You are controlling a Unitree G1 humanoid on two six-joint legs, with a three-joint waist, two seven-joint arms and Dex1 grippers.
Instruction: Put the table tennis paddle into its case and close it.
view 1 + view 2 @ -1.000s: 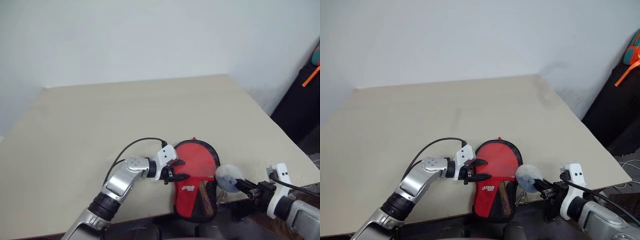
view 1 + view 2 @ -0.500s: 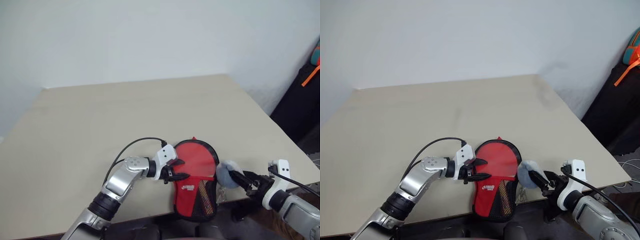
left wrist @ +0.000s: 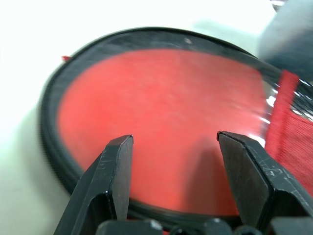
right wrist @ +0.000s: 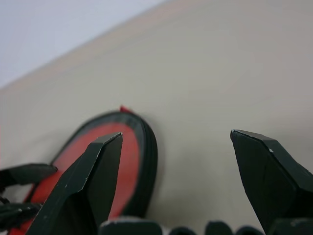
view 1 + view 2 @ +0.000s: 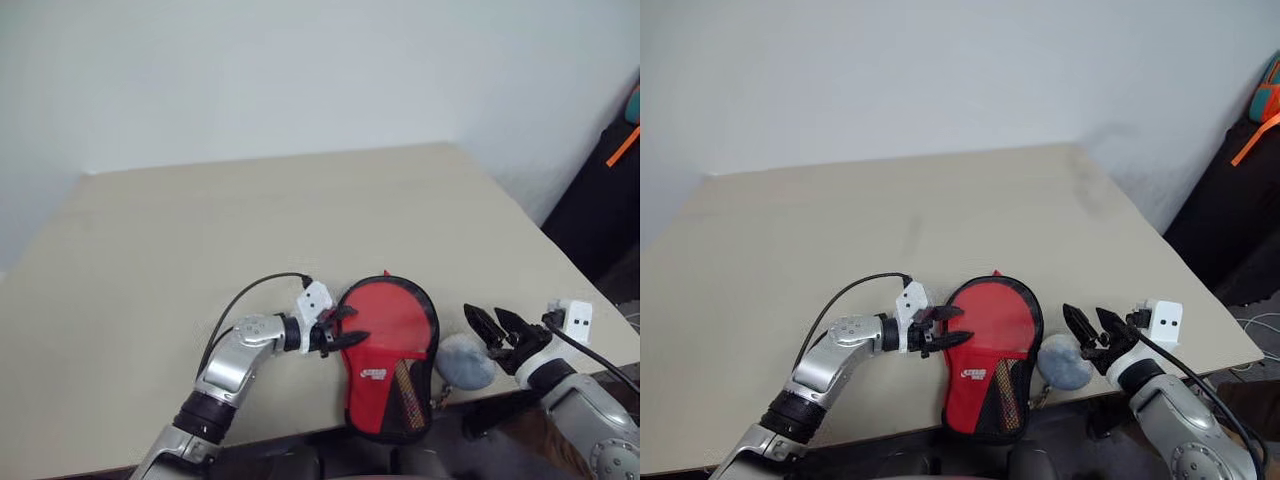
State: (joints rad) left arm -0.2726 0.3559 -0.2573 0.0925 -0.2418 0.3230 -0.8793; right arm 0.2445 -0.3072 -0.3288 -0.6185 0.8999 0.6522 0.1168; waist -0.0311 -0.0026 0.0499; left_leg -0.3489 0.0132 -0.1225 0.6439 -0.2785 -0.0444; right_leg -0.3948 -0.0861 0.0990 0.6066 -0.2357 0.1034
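Case (image 5: 387, 352) lies flat at the near edge of the desk (image 5: 260, 220), between the two arms; paddle (image 5: 992, 321) is inside it, red face showing through the clear half, black trim all round; logo panel and mesh sit at the near end, which reaches the desk edge.

Left fingers (image 5: 342, 331) are spread apart, gripping nothing; tips sit at the case's left rim, both over the red face; contact with the clear cover can't be told; in the left wrist view both fingertips (image 3: 113, 171) stand over the red disc with a clear gap between them.

Right fingers (image 5: 1092, 325) are spread wide and empty, above the desk, inside its near right edge, pointing up the desk; in the right wrist view the gap between them shows bare desk and the case's round end off to one side; left fingers' tips show at that picture's corner.

Ball (image 5: 465, 361), pale grey, lies on the desk just right of the case's narrow end, touching or nearly touching the trim; right fingers are just beside it but apart from it.

Small red tab (image 5: 386, 275) sticks out at the far tip of the case; rest of the desk is bare beige.
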